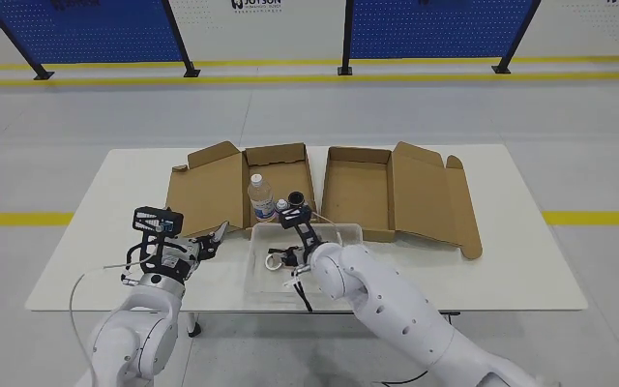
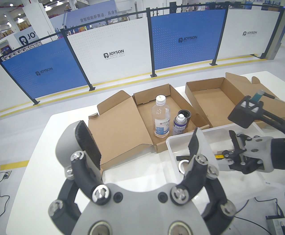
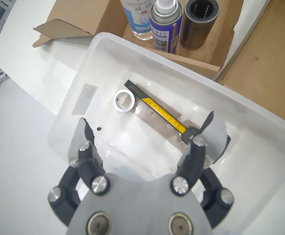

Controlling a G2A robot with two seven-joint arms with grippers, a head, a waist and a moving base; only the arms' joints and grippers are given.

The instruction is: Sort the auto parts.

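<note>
Bottle (image 3: 138,20), can (image 3: 165,26) and cylinder (image 3: 198,24) stand boxed beyond the spread, empty right fingers (image 3: 88,133). Ring (image 3: 124,100) and caliper (image 3: 160,109), just ahead of them, lie unsorted in the tray (image 3: 155,60). The left fingers (image 2: 86,142) gape too.

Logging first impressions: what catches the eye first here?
The right gripper hangs open over a clear plastic bin at the near edge of the table, where a silver ring and a black-and-yellow measuring tool lie. Just beyond it, a cardboard box holds a clear bottle, a blue spray can and a black cylinder.

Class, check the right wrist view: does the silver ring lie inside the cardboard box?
No, the silver ring lies in the clear plastic tub, next to the yellow-scaled ruler.
</note>
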